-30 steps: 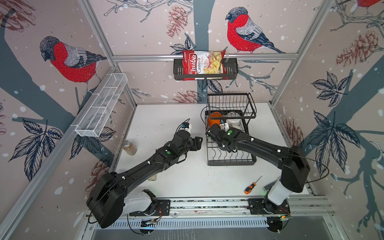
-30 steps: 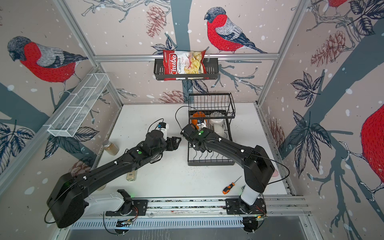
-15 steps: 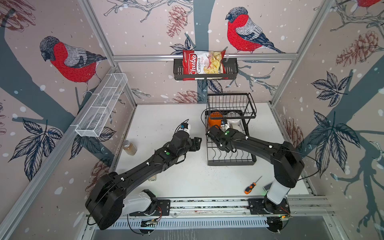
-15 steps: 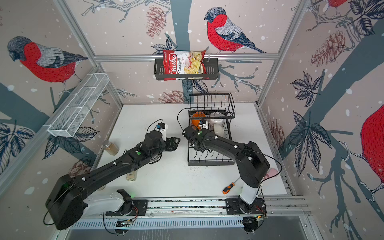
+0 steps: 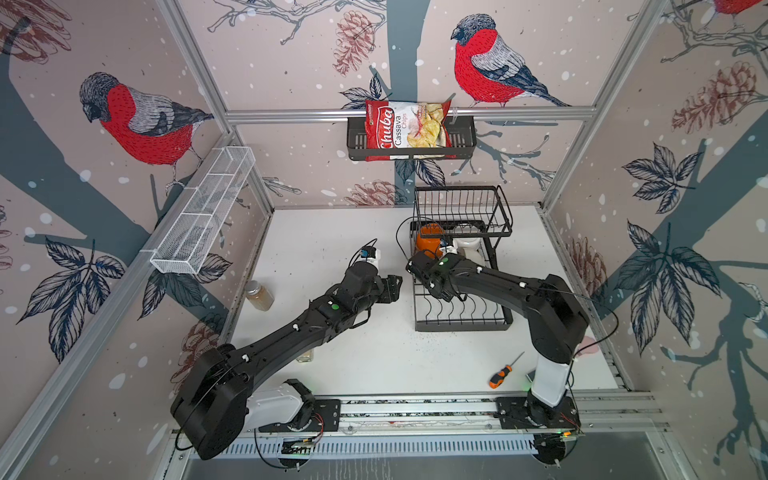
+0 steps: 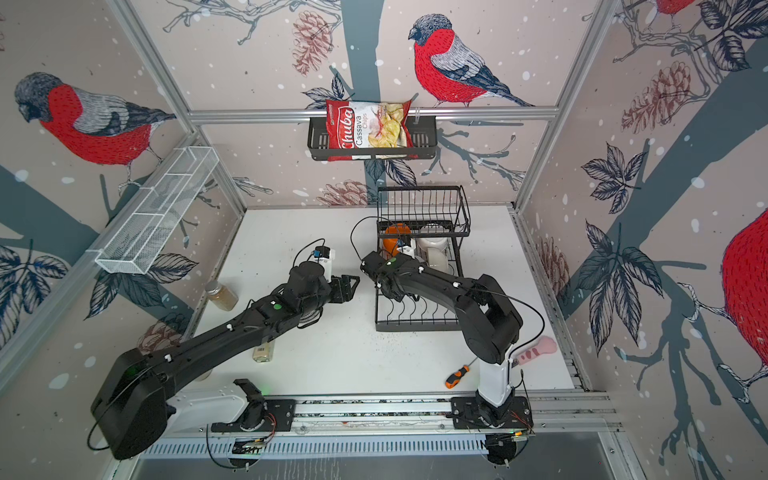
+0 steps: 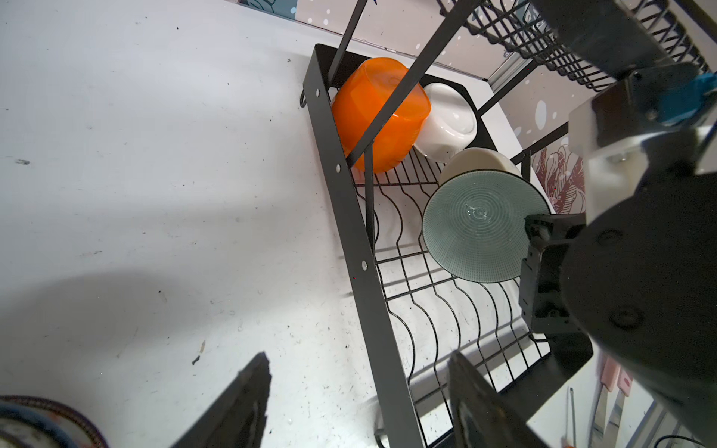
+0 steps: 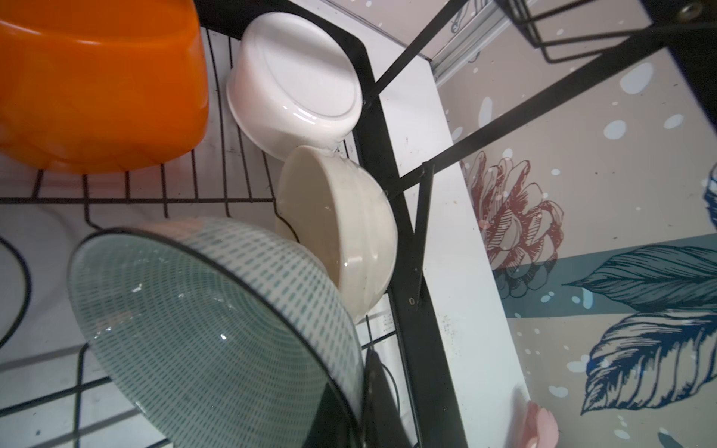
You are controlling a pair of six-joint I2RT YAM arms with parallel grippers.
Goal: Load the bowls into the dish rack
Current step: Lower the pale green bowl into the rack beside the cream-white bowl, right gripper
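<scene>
The black dish rack [image 5: 463, 326] stands right of centre in both top views. On its lower tier lie an orange bowl [image 7: 380, 116], a white bowl [image 7: 450, 120] and a cream bowl [image 7: 481, 161], the first two upside down and the cream one on its side. My right gripper [image 8: 355, 403] is shut on the rim of a green patterned bowl [image 8: 217, 329], held on edge over the wavy dividers next to the cream bowl [image 8: 349, 232]. My left gripper [image 7: 359, 355] is open and empty, just outside the rack's left side [image 7: 349, 201]. In a top view it shows as the left gripper [image 5: 395, 286].
An orange-handled screwdriver [image 5: 500, 374] lies near the front right. A jar [image 5: 259, 295] stands at the left wall, and a small bottle [image 6: 264, 351] lies under my left arm. A pink object [image 6: 536, 351] sits at the right. A white mesh tray [image 5: 203, 212] and a black shelf basket [image 5: 463, 139] with a chips bag hang on the walls.
My right arm's elbow has swung inward toward the rack while its gripper stayed over the lower tier with the bowl. The left gripper has barely moved.
</scene>
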